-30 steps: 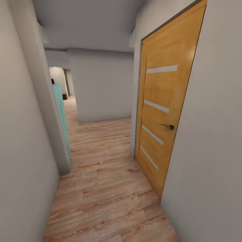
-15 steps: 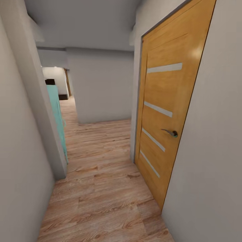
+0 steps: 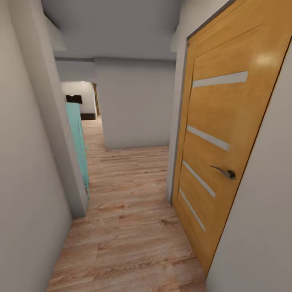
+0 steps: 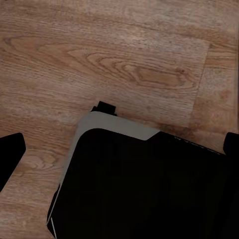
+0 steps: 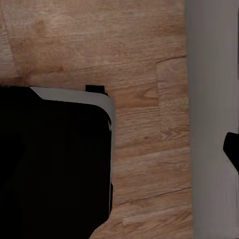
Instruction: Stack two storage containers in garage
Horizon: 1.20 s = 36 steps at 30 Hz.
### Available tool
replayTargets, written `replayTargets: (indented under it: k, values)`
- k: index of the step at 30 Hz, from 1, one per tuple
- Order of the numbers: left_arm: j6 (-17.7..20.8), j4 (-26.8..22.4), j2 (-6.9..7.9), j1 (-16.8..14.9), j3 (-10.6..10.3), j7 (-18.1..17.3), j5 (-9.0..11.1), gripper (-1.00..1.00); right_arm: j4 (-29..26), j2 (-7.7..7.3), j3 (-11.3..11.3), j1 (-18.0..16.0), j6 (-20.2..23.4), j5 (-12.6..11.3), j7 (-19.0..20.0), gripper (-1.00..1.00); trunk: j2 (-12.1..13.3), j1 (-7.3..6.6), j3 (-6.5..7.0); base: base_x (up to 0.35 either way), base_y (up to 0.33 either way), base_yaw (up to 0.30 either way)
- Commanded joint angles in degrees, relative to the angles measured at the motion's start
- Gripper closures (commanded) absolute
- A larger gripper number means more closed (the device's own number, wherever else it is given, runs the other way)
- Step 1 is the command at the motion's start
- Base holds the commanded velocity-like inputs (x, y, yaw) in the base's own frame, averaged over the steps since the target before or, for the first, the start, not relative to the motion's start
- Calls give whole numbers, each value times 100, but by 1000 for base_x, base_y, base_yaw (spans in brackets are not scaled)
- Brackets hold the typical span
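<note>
Head view: narrow corridor, light wood plank floor (image 3: 129,227); orange wooden door (image 3: 219,138) with lever handle (image 3: 224,172) at right, turquoise panel (image 3: 79,142) at left-centre, grey wall (image 3: 136,103) ahead.

Left wrist view: black robot base (image 4: 144,189) lower frame, plank floor above; left claw fingertips (image 4: 10,154) at both side edges, spread open, empty.

Right wrist view: black base at left, grey wall strip (image 5: 211,99) at right; one dark fingertip (image 5: 232,149) at right edge, right claw state cannot tell.

Containers: nowhere here to place.

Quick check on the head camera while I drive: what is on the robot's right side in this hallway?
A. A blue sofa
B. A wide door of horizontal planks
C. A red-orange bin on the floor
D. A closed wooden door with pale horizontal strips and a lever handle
D: the head view shows an orange-brown wooden door, shut in its frame, with pale strips and a metal lever handle, above the wood plank floor.
</note>
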Motion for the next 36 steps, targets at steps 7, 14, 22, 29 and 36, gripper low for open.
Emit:
replayTargets:
  k: [7,14,22,29,36]
  values:
    - [-17,4,-3,-6,-49,20,44,-100,17,2,49,-7,-36,-54,-1,-100,-10,6,-11,321,-129,270]
    - [-17,4,-3,-6,-49,20,44,-100,17,-1,56,-7,-29,-54,-1,-100,-10,6,-11,320,-117,206]
    - [-9,4,1,-6,-49,20,44,-100,17,-15,57,-7,-24,-54,-1,-100,-10,6,-11,323,-9,10]
    - [-8,4,5,-6,-49,20,44,-100,17,-13,57,-7,-20,-54,-1,-100,-10,6,-11,324,0,0]
    - [-2,5,5,-6,-49,18,44,-100,17,-16,27,-7,-21,-79,-5,-100,-10,6,-11,324,0,0]
